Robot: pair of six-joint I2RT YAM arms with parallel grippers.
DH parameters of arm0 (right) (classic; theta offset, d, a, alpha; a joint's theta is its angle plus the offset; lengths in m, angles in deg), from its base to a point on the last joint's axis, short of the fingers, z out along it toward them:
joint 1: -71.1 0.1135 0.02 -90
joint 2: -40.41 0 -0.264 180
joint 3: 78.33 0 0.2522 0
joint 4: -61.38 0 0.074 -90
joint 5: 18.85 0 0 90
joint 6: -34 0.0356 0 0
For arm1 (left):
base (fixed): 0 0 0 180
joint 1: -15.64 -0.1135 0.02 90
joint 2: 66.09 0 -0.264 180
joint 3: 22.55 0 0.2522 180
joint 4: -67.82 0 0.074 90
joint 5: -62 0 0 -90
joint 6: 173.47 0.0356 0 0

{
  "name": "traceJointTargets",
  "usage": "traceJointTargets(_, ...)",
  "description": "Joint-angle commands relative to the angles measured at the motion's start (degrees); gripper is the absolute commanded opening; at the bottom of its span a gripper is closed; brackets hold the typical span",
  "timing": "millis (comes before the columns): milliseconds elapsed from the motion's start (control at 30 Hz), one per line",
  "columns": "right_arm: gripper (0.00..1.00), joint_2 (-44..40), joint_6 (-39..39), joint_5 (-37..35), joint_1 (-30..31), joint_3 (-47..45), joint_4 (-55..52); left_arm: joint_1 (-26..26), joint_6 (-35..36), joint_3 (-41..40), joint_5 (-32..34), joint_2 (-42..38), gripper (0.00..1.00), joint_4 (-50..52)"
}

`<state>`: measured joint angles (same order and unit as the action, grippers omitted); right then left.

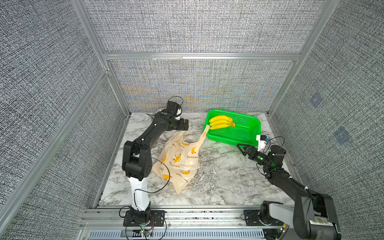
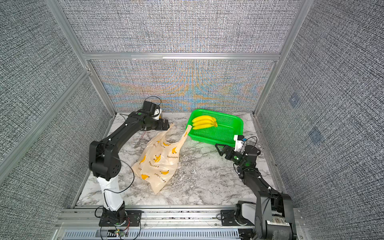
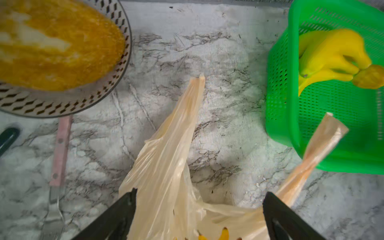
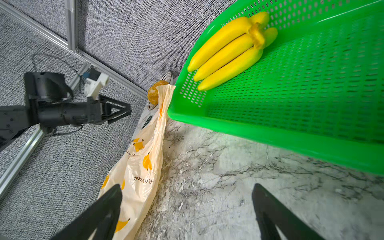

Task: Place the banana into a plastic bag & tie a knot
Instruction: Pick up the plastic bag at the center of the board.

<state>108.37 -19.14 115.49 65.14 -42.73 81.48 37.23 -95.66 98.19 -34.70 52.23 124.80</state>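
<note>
At the far right of the marble worktop [image 1: 218, 180], the banana [image 1: 220, 122] lies in a green perforated basket [image 1: 232, 143], in its far left part, with the stem end pointing right. The plastic bag [image 1: 178, 164] lies crumpled on the middle of the worktop with its mouth toward the far side. Its two handles are apart and untied. The right handle [image 1: 203, 136] stretches to the basket's left wall, and its tip leans there. The left handle [image 3: 187, 108] runs out toward the far side below the left arm [image 1: 149, 135].

The left jaws hover over the bag's mouth, spread wide, with bag film between them and nothing pinched. The right jaws hover above bare worktop just near of the basket's near wall. They too are spread wide and empty, and they point left.

At the far left, behind the left arm, a patterned plate [image 3: 87, 104] holds an orange heap. A pink-handled utensil [image 3: 60, 149] lies beside the plate.
</note>
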Motion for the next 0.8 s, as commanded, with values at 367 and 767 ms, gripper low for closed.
traceJointTargets(367, 0.98, -1.95, -3.99, 4.97, -0.02, 1.07, -4.26, 1.53, 9.26, 30.58, 2.47, 25.0, 0.75, 18.34)
traceJointTargets(767, 0.98, -1.83, -4.8, 3.74, 0.35, 1.79, -8.85, 1.3, 9.9, 39.5, 2.13, 32.54, 0.18, 15.78)
